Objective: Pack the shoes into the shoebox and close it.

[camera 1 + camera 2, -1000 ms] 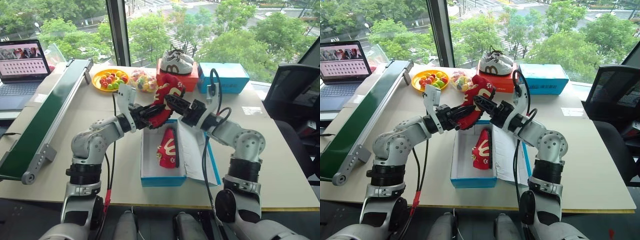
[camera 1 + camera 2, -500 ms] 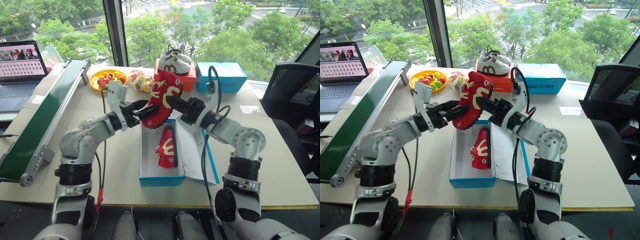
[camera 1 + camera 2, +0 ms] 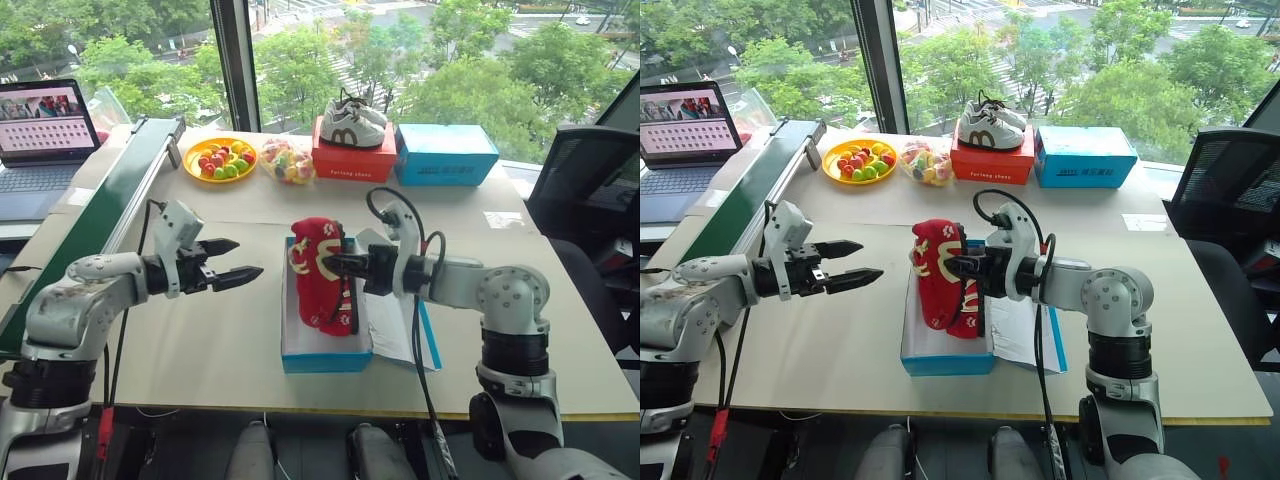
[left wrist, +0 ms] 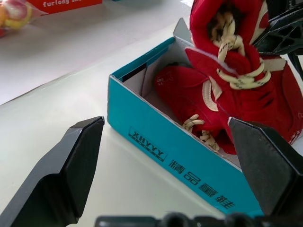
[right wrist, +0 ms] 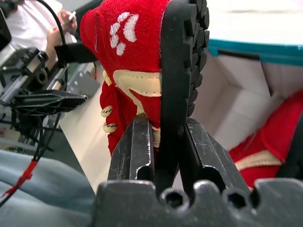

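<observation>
Now shoe point(image 3: 318, 268) in right gripper point(image 3: 333, 266)

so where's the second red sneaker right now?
Mid-table in the eye views: the second red sneaker stands on end in the open blue shoebox, pinched by the right gripper.

Office: laptop point(image 3: 42, 125), chair point(image 3: 585, 190), window desk point(image 3: 250, 205)

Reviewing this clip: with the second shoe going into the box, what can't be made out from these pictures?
- Whether the held red shoe touches the shoebox floor: its lower end is seen from above in the eye views.
- Most of the first shoe in the box: covered by the held one.
- The lid's lettering: the flap lies open, inside up.
- How deep the right gripper bites: the sole hides it.
</observation>
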You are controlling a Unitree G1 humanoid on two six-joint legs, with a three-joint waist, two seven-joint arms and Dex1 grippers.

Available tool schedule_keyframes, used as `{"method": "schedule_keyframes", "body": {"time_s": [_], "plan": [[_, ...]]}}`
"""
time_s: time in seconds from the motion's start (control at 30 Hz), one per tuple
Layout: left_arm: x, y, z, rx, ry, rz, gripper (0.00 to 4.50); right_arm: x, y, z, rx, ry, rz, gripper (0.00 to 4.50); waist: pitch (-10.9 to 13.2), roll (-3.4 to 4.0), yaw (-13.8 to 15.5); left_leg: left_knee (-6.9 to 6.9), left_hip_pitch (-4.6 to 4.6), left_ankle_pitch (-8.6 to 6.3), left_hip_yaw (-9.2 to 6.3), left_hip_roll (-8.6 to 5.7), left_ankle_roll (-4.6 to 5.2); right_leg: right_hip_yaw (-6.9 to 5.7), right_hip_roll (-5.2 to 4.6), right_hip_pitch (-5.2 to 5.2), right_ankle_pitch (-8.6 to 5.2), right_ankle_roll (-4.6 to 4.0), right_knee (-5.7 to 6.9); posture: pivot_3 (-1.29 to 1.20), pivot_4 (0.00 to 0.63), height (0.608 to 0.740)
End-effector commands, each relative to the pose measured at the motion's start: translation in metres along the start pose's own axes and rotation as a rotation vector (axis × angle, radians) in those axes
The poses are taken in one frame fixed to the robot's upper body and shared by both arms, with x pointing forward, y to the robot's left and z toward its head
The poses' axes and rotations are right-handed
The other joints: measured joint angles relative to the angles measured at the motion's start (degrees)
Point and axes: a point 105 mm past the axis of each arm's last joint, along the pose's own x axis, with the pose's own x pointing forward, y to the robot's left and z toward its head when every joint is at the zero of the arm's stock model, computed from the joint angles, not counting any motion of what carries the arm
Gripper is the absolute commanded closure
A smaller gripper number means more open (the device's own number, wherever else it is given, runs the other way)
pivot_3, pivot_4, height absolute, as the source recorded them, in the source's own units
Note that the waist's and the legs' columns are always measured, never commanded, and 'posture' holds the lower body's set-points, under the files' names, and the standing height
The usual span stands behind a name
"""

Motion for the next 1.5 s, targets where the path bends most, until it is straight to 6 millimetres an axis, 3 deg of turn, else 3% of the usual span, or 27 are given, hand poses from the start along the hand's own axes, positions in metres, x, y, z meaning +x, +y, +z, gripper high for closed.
{"method": "schedule_keyframes", "body": {"time_s": [0.03, 0.27, 0.53, 0.57, 0.7, 0.9, 1.03, 1.13, 1.23, 1.3, 1.33, 1.4, 1.5], "plan": [[0.0, -0.005, 0.008, 0.024, -0.025, 0.001, 0.0, -0.001, 0.004, -0.006, -0.025, 0.018, 0.016, 4.12, 0.0, 0.0, -0.2, 0.0, 0.0, 0.0, 0.0, 0.0, 0.0, 0.01, 0.0, 0.0, 0.0, 0.0, -0.01, 0.0, 0.15, 0.74], [-0.002, -0.001, 0.007, 0.011, -0.025, 0.029, 0.0, 0.005, -0.025, -0.048, 0.04, 0.136, -0.045, 4.12, 0.0, 0.0, -0.2, 0.04, 0.0, 0.0, 0.0, -0.02, 0.0, 0.01, 0.0, 0.03, -0.01, 0.02, -0.01, 0.0, 0.15, 0.74], [0.001, -0.002, 0.006, 0.01, -0.022, 0.032, 0.0, 0.018, -0.053, -0.057, -0.075, 0.207, -0.122, 4.12, 0.0, -0.04, -0.2, 0.08, 0.16, 0.0, 0.0, -0.02, 0.0, 0.02, 0.0, 0.15, -0.01, 0.05, -0.01, 0.0, 0.15, 0.74], [0.002, -0.003, 0.006, 0.01, -0.022, 0.031, 0.0, 0.019, -0.056, -0.055, -0.091, 0.208, -0.13, 3.16, 0.0, -0.06, -0.3, 0.08, 0.2, 0.0, -0.01, -0.01, 0.0, 0.02, 0.01, 0.18, -0.03, 0.08, -0.01, 0.0, 0.15, 0.74], [0.002, -0.004, 0.005, 0.011, -0.02, 0.028, 0.0, 0.024, -0.06, -0.046, -0.19, 0.209, -0.16, 1.92, -0.1, -0.12, -0.4, 0.08, 0.35, 0.0, -0.02, -0.01, 0.0, 0.07, 0.05, 0.22, -0.04, 0.19, 0.0, 0.0, 0.15, 0.74], [0.003, -0.007, 0.003, 0.012, -0.008, 0.015, 0.0, 0.02, -0.049, -0.007, -0.309, 0.116, -0.172, 0.01, -0.1, -0.13, -0.2, 0.09, 0.36, -0.01, -0.01, -0.01, -0.03, 0.1, 0.03, 0.2, -0.04, -0.02, -0.03, 0.0, 0.15, 0.74], [-0.004, -0.004, -0.005, 0.034, 0.046, 0.017, 0.0, 0.005, -0.011, 0.034, -0.313, -0.018, -0.019, 0.01, -0.1, -0.09, 0.1, 0.08, 0.15, 0.06, 0.0, -0.02, 0.08, 0.1, 0.03, 0.03, 0.0, 0.01, -0.02, 0.0, 0.15, 0.74], [-0.01, 0.0, -0.008, 0.051, 0.076, 0.025, 0.0, -0.01, 0.013, 0.053, -0.364, -0.065, 0.075, 0.01, 0.0, -0.08, 0.1, 0.01, 0.06, 0.1, 0.0, -0.02, 0.14, 0.11, 0.03, -0.04, 0.19, -0.01, -0.02, 0.0, 0.15, 0.74], [-0.013, 0.003, -0.008, 0.063, 0.089, 0.029, 0.0, -0.019, 0.021, 0.063, -0.407, -0.088, 0.101, 0.01, 0.0, -0.08, 0.2, -0.14, 0.06, -0.02, 0.01, -0.02, 0.25, 0.09, 0.04, -0.05, -0.02, -0.04, -0.06, 0.0, 0.15, 0.74], [-0.014, 0.005, -0.005, 0.074, 0.088, 0.023, 0.0, -0.019, 0.021, 0.07, -0.537, -0.101, 0.081, 0.01, 0.0, -0.08, 0.3, -0.24, 0.06, -0.04, 0.01, -0.03, 0.26, 0.07, 0.04, -0.05, -0.04, -0.05, -0.14, 0.0, 0.15, 0.74], [-0.014, 0.005, -0.003, 0.076, 0.086, 0.02, 0.0, -0.017, 0.021, 0.07, -0.581, -0.091, 0.083, 0.01, 0.0, -0.06, 0.4, -0.27, 0.06, -0.04, 0.01, -0.04, 0.26, 0.06, 0.04, -0.06, -0.04, -0.05, -0.18, 0.0, 0.15, 0.74], [-0.013, 0.006, -0.001, 0.081, 0.082, 0.016, 0.0, -0.006, 0.021, 0.061, -0.59, -0.068, 0.125, 0.52, 0.0, -0.06, 0.4, -0.24, 0.05, -0.04, 0.04, -0.05, 0.26, 0.07, 0.03, -0.07, -0.05, -0.05, -0.17, 0.0, 0.15, 0.74], [-0.011, 0.004, 0.001, 0.086, 0.08, 0.008, 0.0, 0.014, 0.003, 0.038, -0.675, 0.012, 0.11, 1.4, 0.0, -0.06, 0.2, -0.16, 0.07, -0.04, 0.04, -0.04, 0.26, 0.08, 0.04, -0.05, -0.05, -0.04, -0.14, 0.0, 0.15, 0.74]]}}
